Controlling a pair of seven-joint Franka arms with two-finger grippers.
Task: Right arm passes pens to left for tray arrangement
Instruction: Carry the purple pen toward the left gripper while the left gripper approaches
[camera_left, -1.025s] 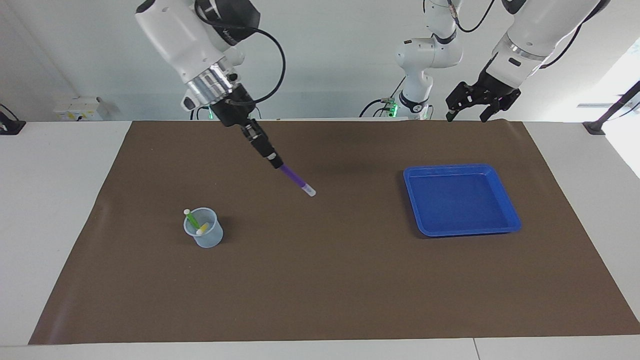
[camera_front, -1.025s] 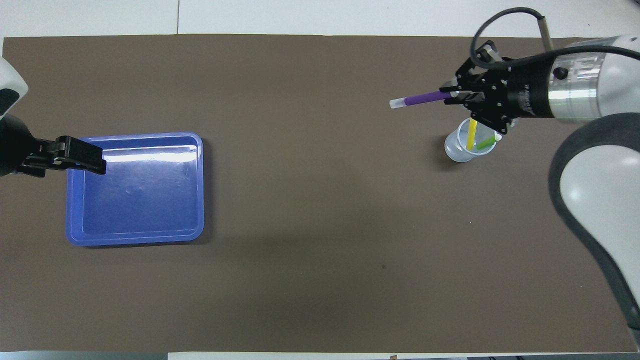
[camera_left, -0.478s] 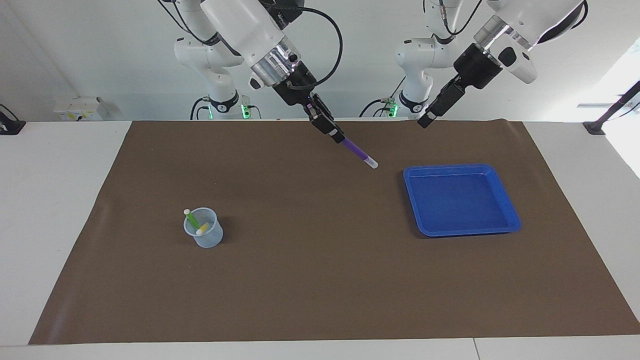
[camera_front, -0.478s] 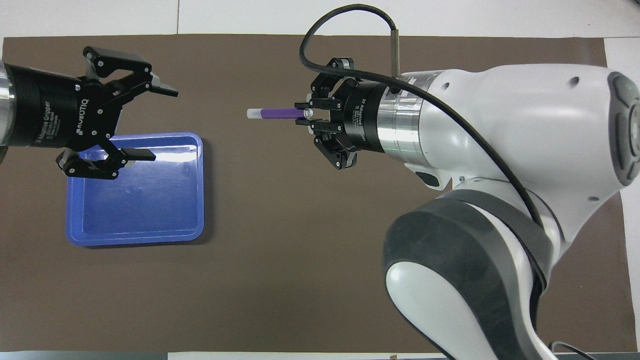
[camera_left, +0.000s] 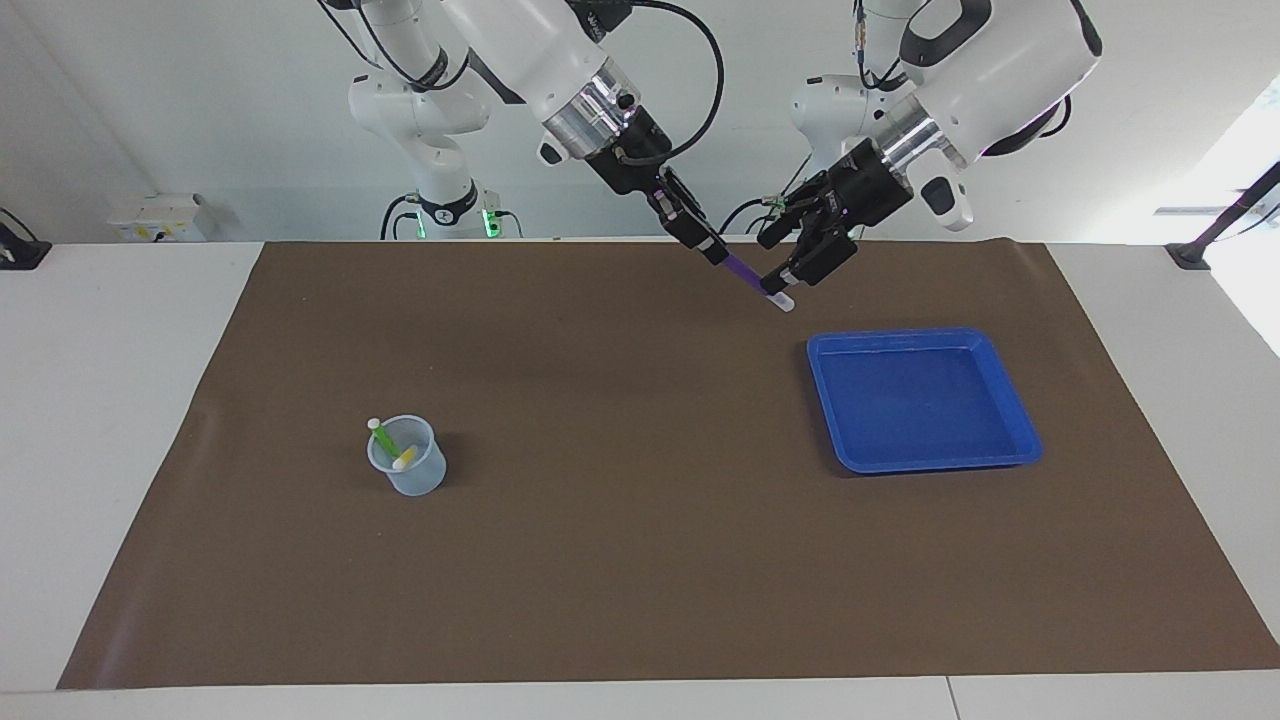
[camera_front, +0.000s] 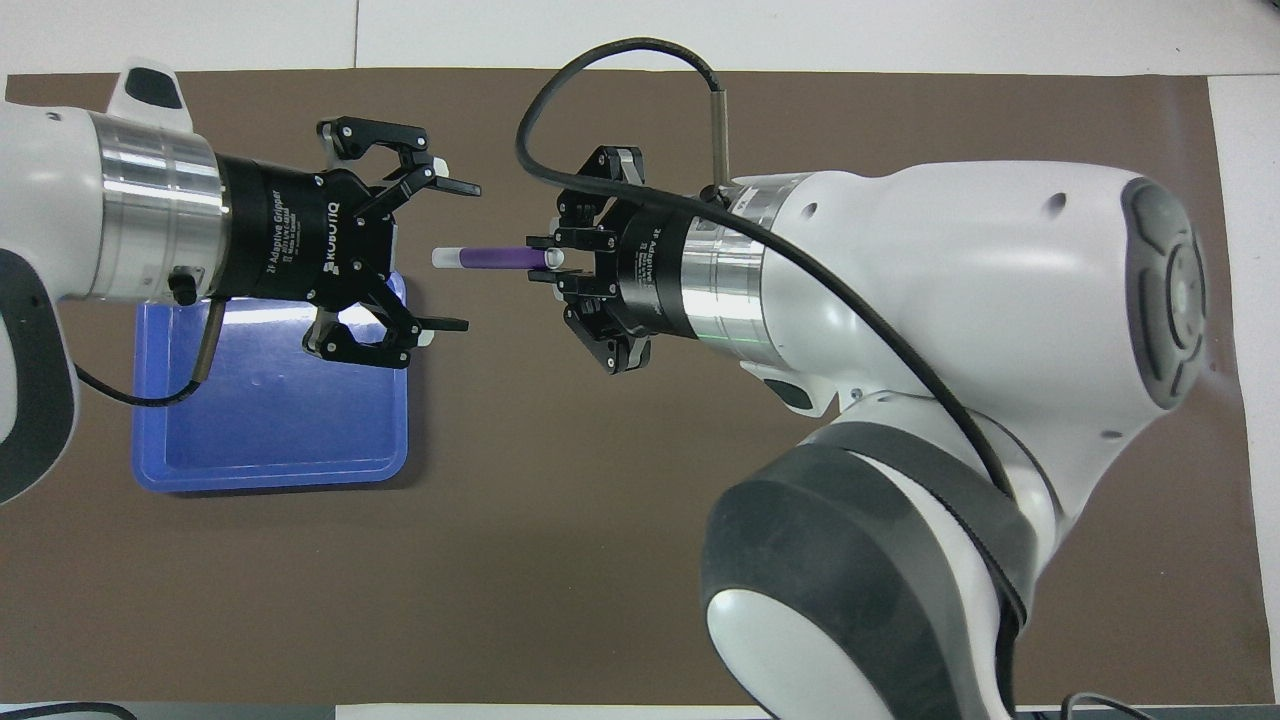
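Cup (camera_left: 407, 468): on the mat toward the right arm's end, green pen (camera_left: 383, 438) and yellow pen (camera_left: 404, 460) still inside.
Right gripper (camera_left: 716, 250): clenched on the purple pen (camera_left: 752, 279), swung from above the cup to mid-table within the last second.
Left gripper (camera_left: 783, 271): released, fingers spread, brought in from the mat's edge to bracket the pen's pale tip.
Tray (camera_left: 1006, 392): toward the left arm's end, holding nothing.
Handover: imminent; left grip not yet closed.

The right arm (camera_left: 540, 50) and left arm (camera_left: 1000, 60) reached toward each other in mid-air. The right gripper (camera_front: 545, 258) had its jaws pinched tight; the left gripper (camera_front: 455, 255) faced it, jaws spread wide.
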